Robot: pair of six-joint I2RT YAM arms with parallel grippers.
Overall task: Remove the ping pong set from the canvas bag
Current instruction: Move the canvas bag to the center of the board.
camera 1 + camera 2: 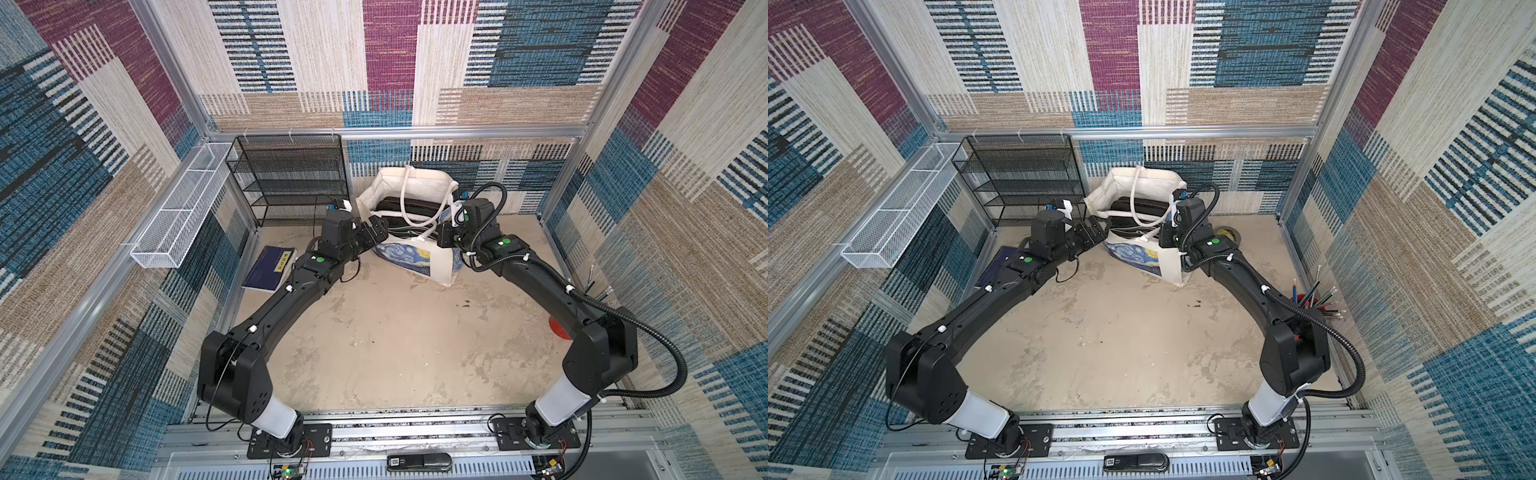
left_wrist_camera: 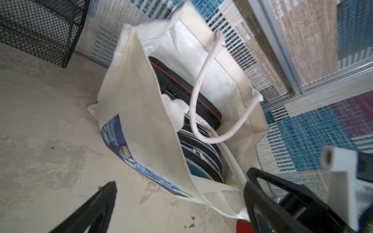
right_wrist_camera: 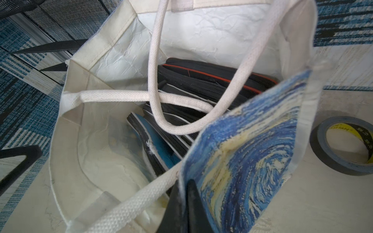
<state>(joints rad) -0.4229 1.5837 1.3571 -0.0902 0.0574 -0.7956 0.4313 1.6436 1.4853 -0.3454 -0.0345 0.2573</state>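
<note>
The canvas bag [image 1: 388, 183] [image 1: 1121, 180] stands open at the back of the floor, its Starry Night print [image 1: 409, 253] facing the arms. Inside lies the ping pong set: a black zip case with orange piping [image 3: 212, 80] [image 2: 181, 88] and a flat blue-faced piece [image 3: 159, 145] beside it. Both white handles [image 3: 155, 70] droop across the opening. My right gripper [image 3: 182, 181] [image 1: 442, 232] is shut on the bag's printed rim, next to a handle's root. At the bag's other end my left gripper [image 2: 181, 177] [image 1: 376, 228] stands open and holds nothing.
A black mesh shelf [image 1: 291, 178] stands left of the bag, and a white wire basket [image 1: 178, 208] hangs on the left wall. A blue book [image 1: 270, 268] lies under the left arm. A tape roll [image 3: 343, 145] sits right of the bag. Pencils in a red cup [image 1: 1316, 299] stand at the right wall.
</note>
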